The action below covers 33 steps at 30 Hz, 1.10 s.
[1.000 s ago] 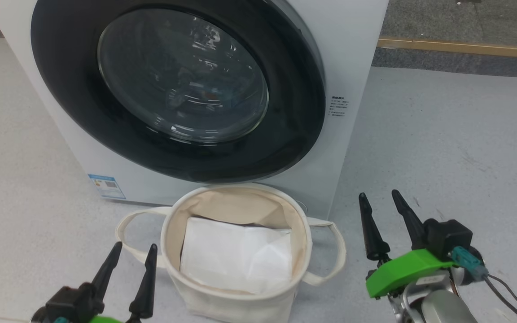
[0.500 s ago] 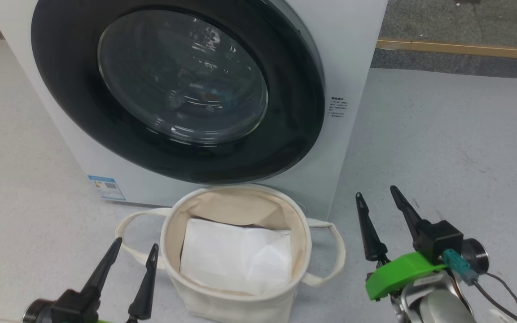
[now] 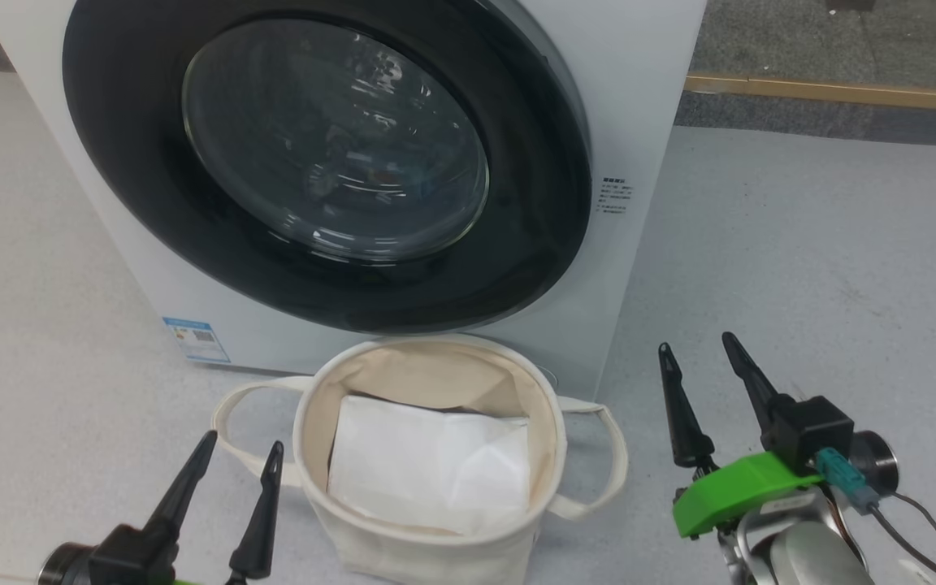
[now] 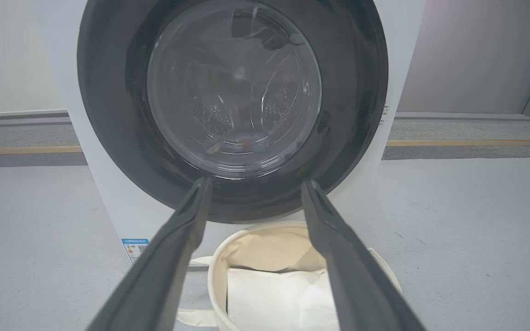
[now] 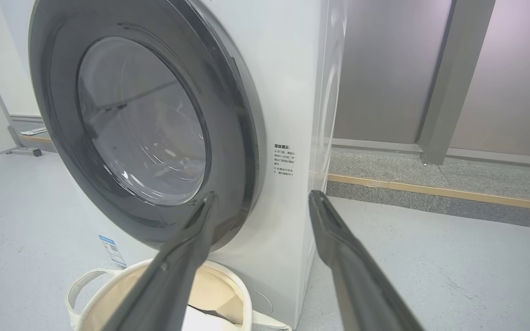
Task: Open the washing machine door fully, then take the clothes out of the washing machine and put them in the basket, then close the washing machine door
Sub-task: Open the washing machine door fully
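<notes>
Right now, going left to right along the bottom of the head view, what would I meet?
left gripper → basket → right gripper

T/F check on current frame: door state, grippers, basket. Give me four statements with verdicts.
1. The washing machine door is swung wide open. False: it covers the drum opening.
2. The left gripper and the right gripper are open and hold nothing. True.
3. The basket holds blue clothes. False: only a white liner lies in it.
4. The basket stands on the floor in front of the washing machine, below the door. True.
</notes>
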{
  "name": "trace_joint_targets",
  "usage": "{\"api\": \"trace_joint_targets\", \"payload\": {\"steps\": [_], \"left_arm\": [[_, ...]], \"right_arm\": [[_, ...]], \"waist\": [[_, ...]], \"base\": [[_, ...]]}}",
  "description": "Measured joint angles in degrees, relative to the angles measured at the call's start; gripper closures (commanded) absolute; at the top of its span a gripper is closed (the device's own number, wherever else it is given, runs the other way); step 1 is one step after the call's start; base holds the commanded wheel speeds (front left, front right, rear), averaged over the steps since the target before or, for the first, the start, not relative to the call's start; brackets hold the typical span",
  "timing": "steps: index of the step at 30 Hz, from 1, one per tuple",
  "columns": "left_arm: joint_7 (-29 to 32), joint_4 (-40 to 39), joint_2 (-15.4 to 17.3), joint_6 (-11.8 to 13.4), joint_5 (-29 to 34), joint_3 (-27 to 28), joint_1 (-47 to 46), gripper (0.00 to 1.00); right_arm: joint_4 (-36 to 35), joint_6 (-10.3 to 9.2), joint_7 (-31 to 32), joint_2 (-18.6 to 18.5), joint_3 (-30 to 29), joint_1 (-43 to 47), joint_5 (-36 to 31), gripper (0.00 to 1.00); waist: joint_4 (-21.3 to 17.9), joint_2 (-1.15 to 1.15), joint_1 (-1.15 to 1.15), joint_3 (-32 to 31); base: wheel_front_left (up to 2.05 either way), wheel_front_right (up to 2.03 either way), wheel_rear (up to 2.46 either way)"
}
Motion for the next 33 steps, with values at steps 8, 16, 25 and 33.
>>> {"api": "trace_joint_targets", "payload": {"steps": [8,16,25,33], "left_arm": [[0.0,-0.48,0.35,-0.1,-0.02,0.51,0.01,0.0],[0.0,-0.82,0.62,-0.62,-0.09,1.15,-0.71,0.0],[0.0,-0.9,0.63,-1.09,-0.08,1.46,-2.82,0.0],[0.0,-0.9,0.63,-1.16,-0.07,1.53,-2.98,0.0]], "right_arm": [[2.12,0.0,-1.64,0.37,-2.5,-3.68,10.16,0.9],[7.12,0.0,-2.7,0.11,-6.68,-13.49,20.49,1.0],[13.73,0.0,0.43,-2.03,-8.15,-21.79,38.22,1.0],[17.49,0.0,6.19,-4.24,-6.7,-27.29,52.76,1.0]], "waist": [[0.19,0.0,0.0,2.36],[2.39,0.0,0.0,5.51],[5.6,0.0,0.0,8.28],[7.01,0.0,0.0,8.9]], "base": [[0.0,0.0,0.0],[0.0,0.0,0.0],[0.0,0.0,0.0],[0.0,0.0,0.0]]}}
